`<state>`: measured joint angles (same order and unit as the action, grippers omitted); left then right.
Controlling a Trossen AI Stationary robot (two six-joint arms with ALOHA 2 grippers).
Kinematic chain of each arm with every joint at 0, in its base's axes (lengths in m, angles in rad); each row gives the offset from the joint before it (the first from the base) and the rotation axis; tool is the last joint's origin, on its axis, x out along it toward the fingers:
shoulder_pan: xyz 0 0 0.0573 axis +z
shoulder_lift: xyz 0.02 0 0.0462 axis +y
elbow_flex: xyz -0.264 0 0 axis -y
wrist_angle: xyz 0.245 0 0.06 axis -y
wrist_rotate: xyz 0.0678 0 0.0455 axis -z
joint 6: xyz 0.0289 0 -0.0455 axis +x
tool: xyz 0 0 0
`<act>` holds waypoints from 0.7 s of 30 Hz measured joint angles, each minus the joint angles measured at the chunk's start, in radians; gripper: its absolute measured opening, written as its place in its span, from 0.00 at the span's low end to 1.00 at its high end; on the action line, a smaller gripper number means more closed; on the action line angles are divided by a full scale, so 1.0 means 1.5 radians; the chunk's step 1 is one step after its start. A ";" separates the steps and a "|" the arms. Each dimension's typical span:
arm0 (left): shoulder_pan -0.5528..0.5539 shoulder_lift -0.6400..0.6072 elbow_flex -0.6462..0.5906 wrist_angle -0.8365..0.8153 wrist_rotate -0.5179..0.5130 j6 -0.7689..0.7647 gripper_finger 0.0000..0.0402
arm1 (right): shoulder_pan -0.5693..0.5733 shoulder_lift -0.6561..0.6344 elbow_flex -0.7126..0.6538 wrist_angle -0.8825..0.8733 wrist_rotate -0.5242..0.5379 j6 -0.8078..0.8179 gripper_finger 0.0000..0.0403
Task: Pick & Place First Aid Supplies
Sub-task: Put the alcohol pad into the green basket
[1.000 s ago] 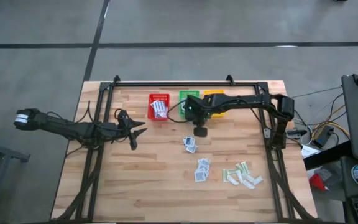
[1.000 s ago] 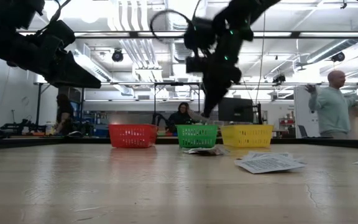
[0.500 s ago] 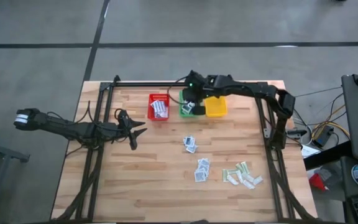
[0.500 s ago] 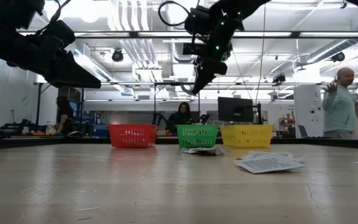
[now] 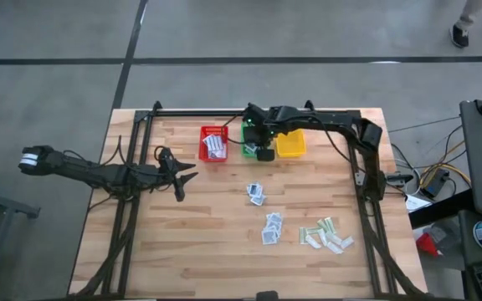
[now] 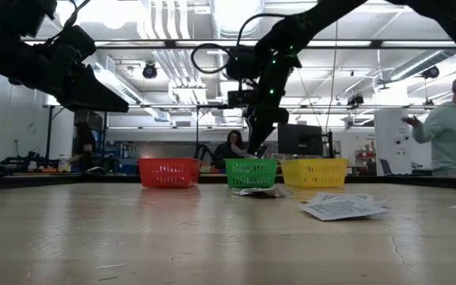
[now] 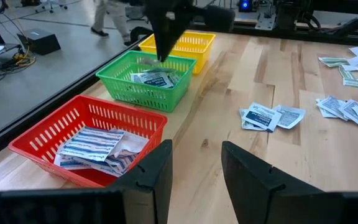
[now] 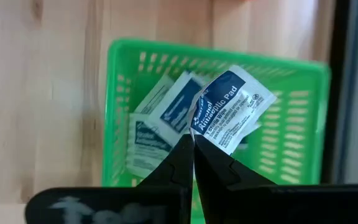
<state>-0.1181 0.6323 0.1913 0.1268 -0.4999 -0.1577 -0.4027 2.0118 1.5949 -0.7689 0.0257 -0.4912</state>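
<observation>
Right claw [image 8: 193, 146] over green basket [image 8: 120, 112], pinching a wipe packet [image 8: 232, 109]

Packet hangs above the other packets in the basket. Left claw [image 7: 194, 163] open, parked over the surface [image 5: 216, 226] left of the red basket [image 5: 213, 144]; more packets [image 5: 272, 227] loose mid-surface.

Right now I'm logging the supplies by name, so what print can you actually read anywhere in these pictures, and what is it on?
"Antiseptic Pad": on the white-blue packet pinched in the right hand above the green basket.
The smaller lines on that packet: "1 Sterile Wipe", the rest too small to read.
Packets lying in the green basket, in the red basket and loose on the table: print too blurred to read.
</observation>
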 joint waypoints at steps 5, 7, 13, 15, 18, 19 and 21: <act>0.000 0.000 0.000 0.000 0.000 0.000 0.33 | -0.005 0.000 0.003 -0.007 -0.003 0.003 0.02; 0.000 0.000 0.000 0.000 0.000 0.000 0.33 | -0.005 -0.001 0.003 -0.008 -0.003 0.003 0.02; 0.000 0.000 0.000 0.000 0.000 0.002 0.33 | -0.004 0.000 0.003 -0.016 -0.008 0.001 0.08; 0.000 0.000 0.000 0.000 0.000 0.002 0.33 | -0.004 0.000 0.003 -0.019 -0.008 0.001 0.13; 0.000 0.000 0.000 0.000 0.000 0.002 0.33 | -0.005 0.000 0.003 -0.020 -0.008 0.009 0.22; 0.000 0.000 0.000 0.000 0.000 0.002 0.33 | -0.005 0.000 0.003 -0.021 -0.007 0.011 0.24; 0.000 0.000 0.000 0.000 0.000 0.002 0.33 | -0.005 0.000 0.003 -0.023 -0.006 0.011 0.30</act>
<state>-0.1181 0.6323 0.1913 0.1268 -0.4995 -0.1555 -0.4107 2.0113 1.5990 -0.8040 0.0166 -0.4740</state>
